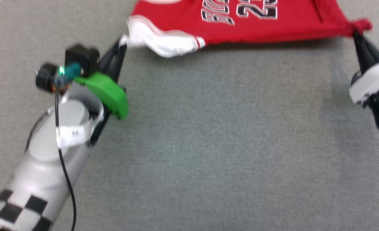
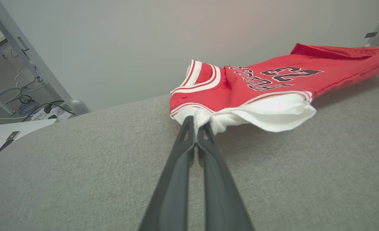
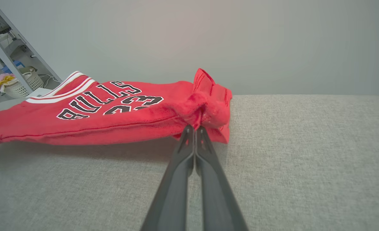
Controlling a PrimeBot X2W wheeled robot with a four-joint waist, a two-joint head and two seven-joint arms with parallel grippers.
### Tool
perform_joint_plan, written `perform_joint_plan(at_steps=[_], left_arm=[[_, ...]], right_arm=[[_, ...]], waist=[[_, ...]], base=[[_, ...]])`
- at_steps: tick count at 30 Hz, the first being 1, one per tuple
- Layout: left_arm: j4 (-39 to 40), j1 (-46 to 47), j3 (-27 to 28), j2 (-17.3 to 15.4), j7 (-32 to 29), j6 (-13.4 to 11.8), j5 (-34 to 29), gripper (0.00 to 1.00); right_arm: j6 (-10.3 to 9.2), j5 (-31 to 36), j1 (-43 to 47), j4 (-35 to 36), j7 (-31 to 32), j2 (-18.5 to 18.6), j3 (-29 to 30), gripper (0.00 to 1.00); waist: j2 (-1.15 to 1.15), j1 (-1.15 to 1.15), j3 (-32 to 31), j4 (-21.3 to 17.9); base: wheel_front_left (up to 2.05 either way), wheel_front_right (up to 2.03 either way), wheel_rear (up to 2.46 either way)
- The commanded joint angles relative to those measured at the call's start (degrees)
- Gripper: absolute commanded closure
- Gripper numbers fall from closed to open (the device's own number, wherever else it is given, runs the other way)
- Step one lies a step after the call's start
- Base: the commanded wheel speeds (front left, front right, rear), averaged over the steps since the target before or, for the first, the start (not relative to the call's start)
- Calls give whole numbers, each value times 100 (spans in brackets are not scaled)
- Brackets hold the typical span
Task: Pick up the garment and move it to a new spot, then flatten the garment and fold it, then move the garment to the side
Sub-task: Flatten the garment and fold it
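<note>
Left tool (image 1: 122, 43) is clamping tight on the white sleeve (image 1: 163, 41) of the garment (image 1: 257, 29), its two dark fingers pressing together with a bunch of white cloth between the tips. Right tool (image 1: 357, 32) is gripping the opposite red corner the same way, fingers closing on a crumpled knot of fabric. Between them the garment is stretching sideways over the far part of the grey tabletop (image 1: 208, 144), at the top of the head view, with its black lettering (image 1: 241, 12) facing up. Its near edge is hanging taut just above the tabletop and casting a shadow beneath it; whether the far part is resting on the surface I cannot tell. The sleeve is drooping in loose folds beside the left tool. A green cover (image 1: 107, 94) is sitting on the left wrist. In the right wrist view a pale basket (image 3: 19, 86) is standing beyond the tabletop's edge.
</note>
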State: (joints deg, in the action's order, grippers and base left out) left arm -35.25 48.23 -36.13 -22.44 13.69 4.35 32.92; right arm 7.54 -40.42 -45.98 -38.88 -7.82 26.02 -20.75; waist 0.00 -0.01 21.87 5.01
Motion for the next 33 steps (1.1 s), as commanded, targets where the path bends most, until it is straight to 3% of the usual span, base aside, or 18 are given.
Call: perform_joint_plan(at_steps=[1,15,24,33], left_arm=[[111,-322,-4,-90,-27,-61,98,100],[1537,-2663,-286,-786,-587,-398,507,100],[2159,-3703,-494,-1144,-818,-598,649,100],[2845,-4536,-713,-1551,-1144,-599,877,100]], right_arm=[[-5,-136,236,-44,5,-9,68,100],[-5,-948,2061,-28,381,-342,384,100],[-5,-1140,3108,586,600,-279,481,100],[-5,-978,4268,1459,836,-233,915,100]], waist=[[0,1,-586,170],[0,1,-1677,137],[0,1,-2169,105],[0,1,-2526,81]], base=[[0,0,0],[0,0,0],[0,0,0],[0,0,0]])
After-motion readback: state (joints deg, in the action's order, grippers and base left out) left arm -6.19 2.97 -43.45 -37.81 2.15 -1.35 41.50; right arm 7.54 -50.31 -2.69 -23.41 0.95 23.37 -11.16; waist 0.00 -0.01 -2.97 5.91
